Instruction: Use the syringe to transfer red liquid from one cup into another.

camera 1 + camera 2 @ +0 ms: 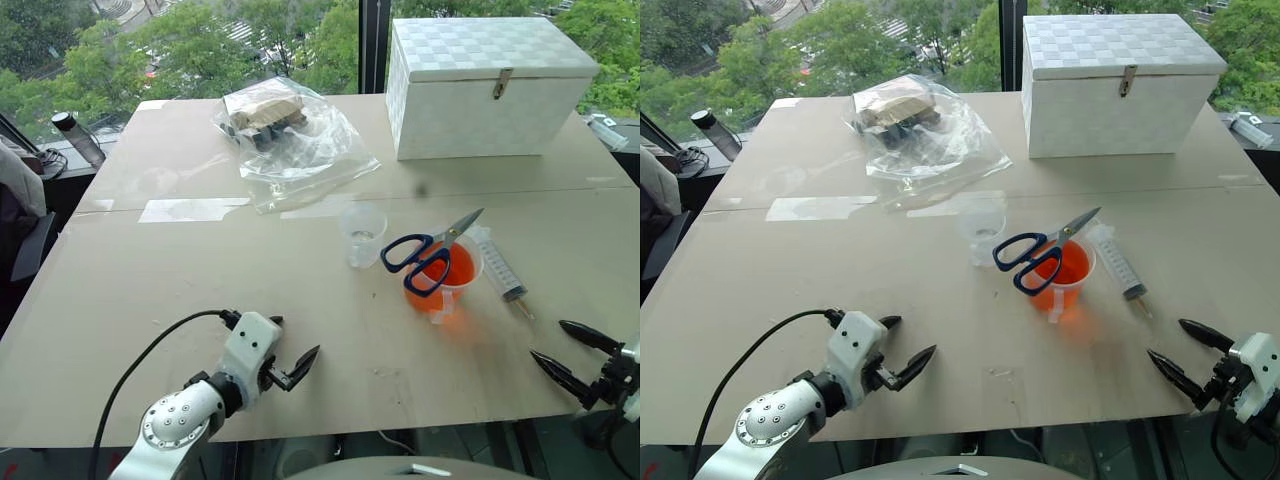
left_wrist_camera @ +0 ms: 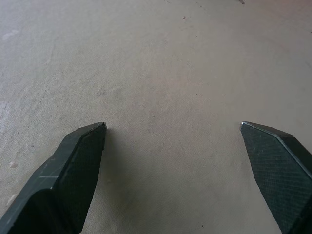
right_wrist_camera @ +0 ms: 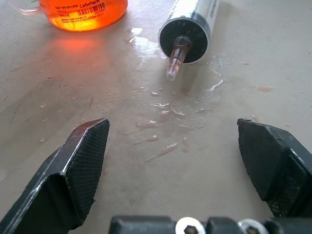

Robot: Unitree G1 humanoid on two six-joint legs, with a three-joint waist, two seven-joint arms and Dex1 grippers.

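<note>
Both grippers hang over the near edge with jaws spread wide and nothing in them: the left gripper (image 1: 296,366) over bare table, the right gripper (image 1: 572,352) aimed at the syringe. Working down in size, the table (image 1: 200,280) carries a white box (image 1: 488,85) and a plastic bag (image 1: 290,135) at its far side. Nearer sits the handled cup (image 1: 446,275) holding the red liquid (image 3: 83,12), blue scissors (image 1: 425,258) resting across its rim. The small cup (image 1: 362,233) stands just beside it, seemingly with no red in it. The syringe (image 1: 498,266) lies flat close by, its tip toward the right gripper, wet drops around it. Judging from this, the transfer is not yet done: grasping, drawing and emptying all remain.
</note>
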